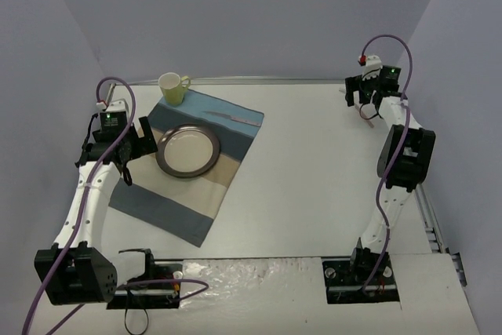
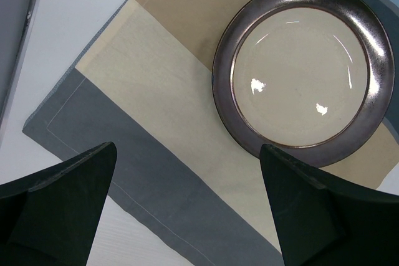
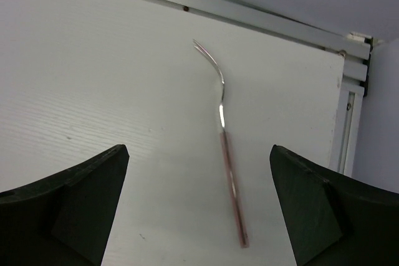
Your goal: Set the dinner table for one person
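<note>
Right gripper (image 3: 198,147) and left gripper (image 2: 188,144) stand released, empty. We see the fork (image 3: 222,123) in the right wrist view.

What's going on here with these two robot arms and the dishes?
The two arms are setting the dinner table for one. A plate sits on a striped placemat, with a knife beside it and a cup at the mat's far corner. The left tool hangs open above the mat near the plate, holding nothing. The right tool is open over a fork lying loose on the table by the far right corner. The fork is not yet at the place setting.
</note>
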You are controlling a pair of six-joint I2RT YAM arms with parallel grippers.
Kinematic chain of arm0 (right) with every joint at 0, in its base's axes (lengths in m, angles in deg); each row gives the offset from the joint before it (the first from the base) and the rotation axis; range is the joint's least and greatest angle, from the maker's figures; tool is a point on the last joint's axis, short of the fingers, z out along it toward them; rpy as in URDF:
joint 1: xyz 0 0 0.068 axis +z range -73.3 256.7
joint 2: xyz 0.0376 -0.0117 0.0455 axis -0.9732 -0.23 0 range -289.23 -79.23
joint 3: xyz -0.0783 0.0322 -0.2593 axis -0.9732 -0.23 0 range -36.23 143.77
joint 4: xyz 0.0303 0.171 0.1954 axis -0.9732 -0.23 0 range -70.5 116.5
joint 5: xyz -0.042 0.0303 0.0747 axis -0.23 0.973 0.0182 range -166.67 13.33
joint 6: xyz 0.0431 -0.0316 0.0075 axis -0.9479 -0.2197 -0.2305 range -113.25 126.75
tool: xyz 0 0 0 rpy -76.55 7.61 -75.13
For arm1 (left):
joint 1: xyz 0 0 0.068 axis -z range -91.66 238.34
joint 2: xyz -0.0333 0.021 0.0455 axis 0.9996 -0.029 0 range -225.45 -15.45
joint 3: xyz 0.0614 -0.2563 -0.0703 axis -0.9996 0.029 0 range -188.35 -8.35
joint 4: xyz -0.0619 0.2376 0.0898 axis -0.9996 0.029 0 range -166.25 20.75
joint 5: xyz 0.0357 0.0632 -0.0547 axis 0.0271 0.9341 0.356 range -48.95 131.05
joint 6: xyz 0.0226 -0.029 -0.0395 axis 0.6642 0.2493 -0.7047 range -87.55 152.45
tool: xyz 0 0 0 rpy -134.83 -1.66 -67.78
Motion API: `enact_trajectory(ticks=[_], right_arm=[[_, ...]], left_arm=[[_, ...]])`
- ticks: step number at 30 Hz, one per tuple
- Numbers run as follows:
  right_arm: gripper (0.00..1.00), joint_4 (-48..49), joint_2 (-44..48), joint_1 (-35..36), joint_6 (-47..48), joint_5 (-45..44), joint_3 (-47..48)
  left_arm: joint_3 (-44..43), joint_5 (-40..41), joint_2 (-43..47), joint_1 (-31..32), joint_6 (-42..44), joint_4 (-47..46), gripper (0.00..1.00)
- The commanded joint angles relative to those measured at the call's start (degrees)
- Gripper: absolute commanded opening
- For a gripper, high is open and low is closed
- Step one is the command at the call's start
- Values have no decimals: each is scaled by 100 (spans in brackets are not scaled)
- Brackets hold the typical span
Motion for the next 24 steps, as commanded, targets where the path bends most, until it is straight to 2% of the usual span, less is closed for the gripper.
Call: enact_trajectory(ticks=[1,8,13,16,18,19,21,22,24], right_arm=[[93,340,-382,-230,-67,-62,438],[84,322,-965,-470,70,299,678],[72,255,-1232,-544,162,551,765],[56,152,-1360,-582,135,782,791],[40,96,-1377,-593,99,901,759],[39,94,-1370,-593,97,963,725],[17,64,-1280,-582,64,1113,567],[9,48,-1231,-571,75,1179,496],[2,33,-1079,-505,149,1112,313]], left_arm=[[-82,-35,97,-53,42,-181,97],[-100,-22,-12,-55,42,-172,97],[-109,-7,-87,-54,51,-156,97],[-109,-4,-99,-48,51,-162,97],[-117,4,-100,-55,51,-155,97],[-117,5,-100,-55,51,-162,97],[-126,-24,-98,-54,50,-156,97],[-126,-35,-87,-48,44,-161,97],[-126,-63,-44,-46,42,-163,97]])
